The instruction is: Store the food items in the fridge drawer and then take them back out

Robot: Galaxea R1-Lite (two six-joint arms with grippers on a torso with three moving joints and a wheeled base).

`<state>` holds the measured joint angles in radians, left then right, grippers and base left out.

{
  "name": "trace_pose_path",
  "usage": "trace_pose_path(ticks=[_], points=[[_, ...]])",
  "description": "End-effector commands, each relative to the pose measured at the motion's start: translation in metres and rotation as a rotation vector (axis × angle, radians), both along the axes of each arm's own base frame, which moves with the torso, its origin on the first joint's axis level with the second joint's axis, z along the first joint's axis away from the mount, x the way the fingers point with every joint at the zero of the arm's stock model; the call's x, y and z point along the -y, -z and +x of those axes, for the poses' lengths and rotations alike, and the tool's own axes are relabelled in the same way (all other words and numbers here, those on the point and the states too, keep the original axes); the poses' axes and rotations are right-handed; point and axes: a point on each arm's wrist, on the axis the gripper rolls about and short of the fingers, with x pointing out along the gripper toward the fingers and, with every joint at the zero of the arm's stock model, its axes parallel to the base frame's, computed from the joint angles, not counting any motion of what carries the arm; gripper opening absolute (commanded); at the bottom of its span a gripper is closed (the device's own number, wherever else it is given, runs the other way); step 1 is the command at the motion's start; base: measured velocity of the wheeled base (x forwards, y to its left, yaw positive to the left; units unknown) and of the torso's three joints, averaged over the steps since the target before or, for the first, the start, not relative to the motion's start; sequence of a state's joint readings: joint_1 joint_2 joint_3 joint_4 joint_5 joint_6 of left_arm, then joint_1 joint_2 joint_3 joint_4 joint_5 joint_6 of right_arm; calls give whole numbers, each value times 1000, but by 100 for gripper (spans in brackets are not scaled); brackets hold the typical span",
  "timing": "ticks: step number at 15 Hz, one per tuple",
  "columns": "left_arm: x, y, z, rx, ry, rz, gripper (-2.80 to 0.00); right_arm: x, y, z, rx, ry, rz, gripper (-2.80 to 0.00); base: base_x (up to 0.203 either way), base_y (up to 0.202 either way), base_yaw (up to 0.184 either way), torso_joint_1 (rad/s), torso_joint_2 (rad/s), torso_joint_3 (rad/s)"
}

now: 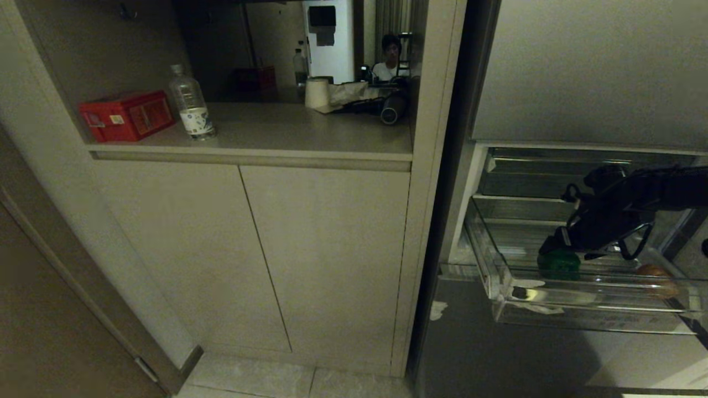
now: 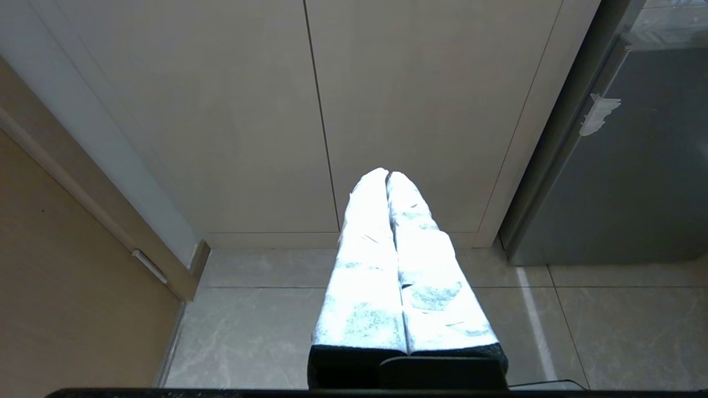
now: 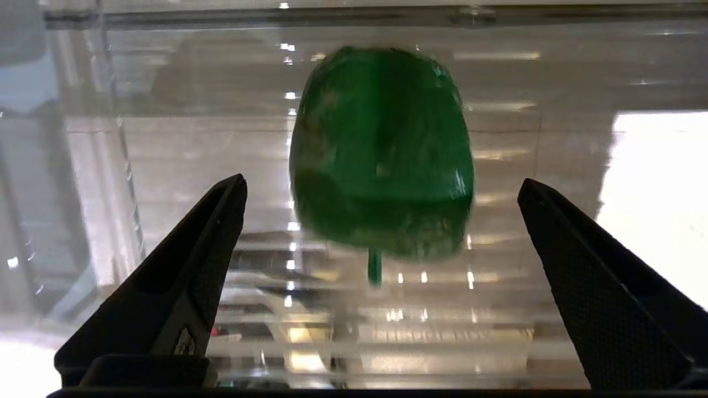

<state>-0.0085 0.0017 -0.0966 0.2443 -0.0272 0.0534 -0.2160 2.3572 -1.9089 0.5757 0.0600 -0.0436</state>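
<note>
Green pepper (image 3: 381, 155) glossy, lumpy, on ribbed clear fridge drawer (image 1: 586, 318) floor; right hand (image 3: 381, 188) black fingers spread wide either side.

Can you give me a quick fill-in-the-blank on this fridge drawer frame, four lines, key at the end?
1. The right gripper has its jaws ____.
2. The green food item lies in the clear ____.
3. On the shelf, the bottle stands beside a ____ box.
4. The left gripper is ____, above the floor.

Missing words: open; drawer; red; shut
</note>
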Motion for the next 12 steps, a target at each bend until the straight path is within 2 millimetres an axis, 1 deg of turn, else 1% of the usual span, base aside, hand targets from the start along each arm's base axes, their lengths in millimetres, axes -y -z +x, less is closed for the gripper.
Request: trace_pose_path(ticks=[1,12], points=[[0,0,0,-2,1,0,-280,-4,14,6,-15,-10,1,0,0,0,0,0,0,0],[0,0,0,-2,0,0,-280,-3,35,13,-35,-6,0,0,0,0,0,0,0,0]])
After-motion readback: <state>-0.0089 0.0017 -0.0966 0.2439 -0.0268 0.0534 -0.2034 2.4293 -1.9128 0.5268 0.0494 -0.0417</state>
